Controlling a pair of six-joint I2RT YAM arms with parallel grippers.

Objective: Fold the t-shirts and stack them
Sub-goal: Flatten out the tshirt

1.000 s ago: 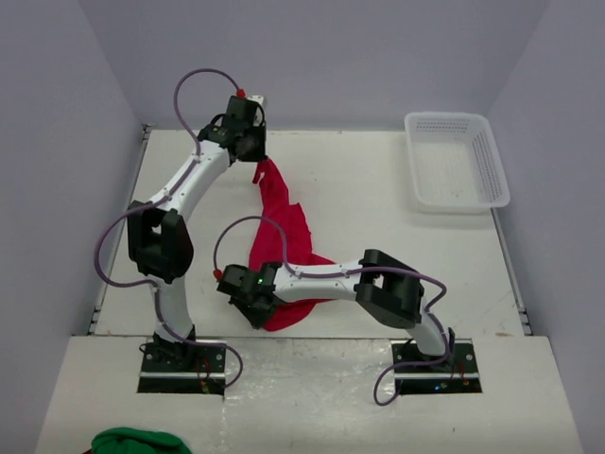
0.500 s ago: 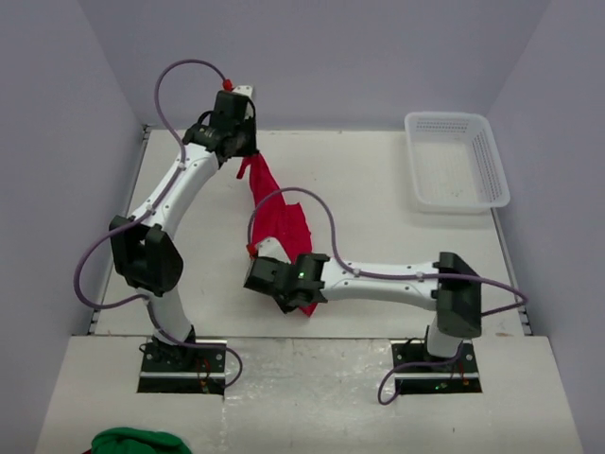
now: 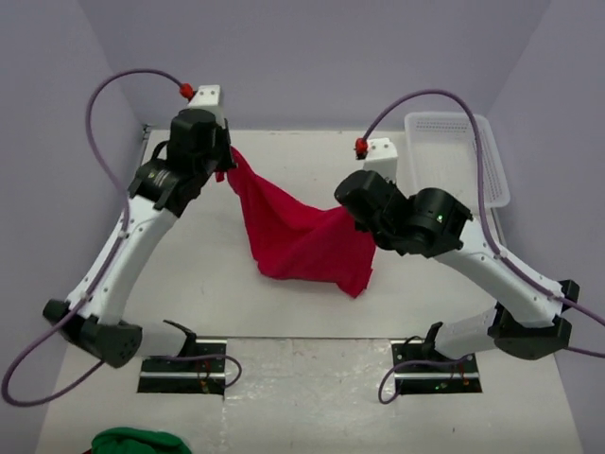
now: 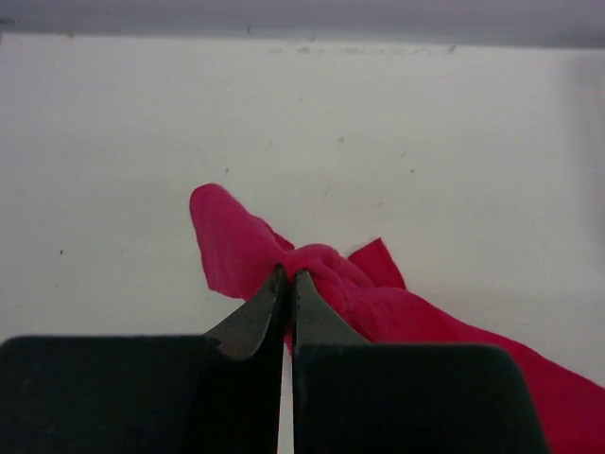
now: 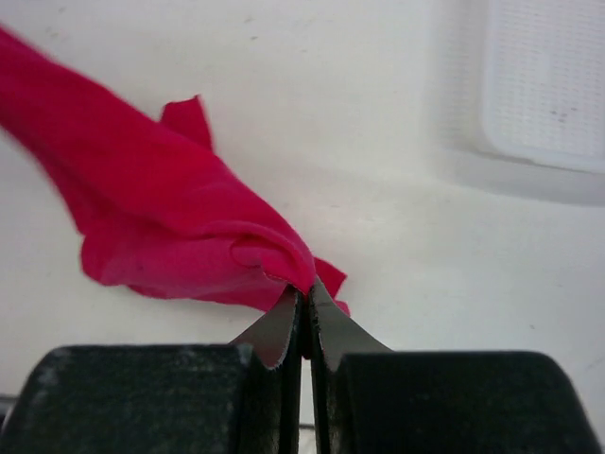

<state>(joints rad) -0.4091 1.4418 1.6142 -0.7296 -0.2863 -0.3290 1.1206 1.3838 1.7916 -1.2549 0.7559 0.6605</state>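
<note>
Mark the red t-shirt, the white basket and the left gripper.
red t-shirt (image 3: 302,236), top view, middle of cloth.
white basket (image 3: 449,156), top view, bare floor.
left gripper (image 4: 288,277), left wrist view, between fingertips.

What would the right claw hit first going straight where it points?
The red t-shirt it pinches, bunched at the right gripper's tips. Past that, probably the table; the white basket sits off to the side.

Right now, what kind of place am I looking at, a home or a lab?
Most likely a robot test cell in a lab: plain lavender-grey walls box in a white table, and two robot arms bolted at its near edge hold a red t-shirt between them.
</note>
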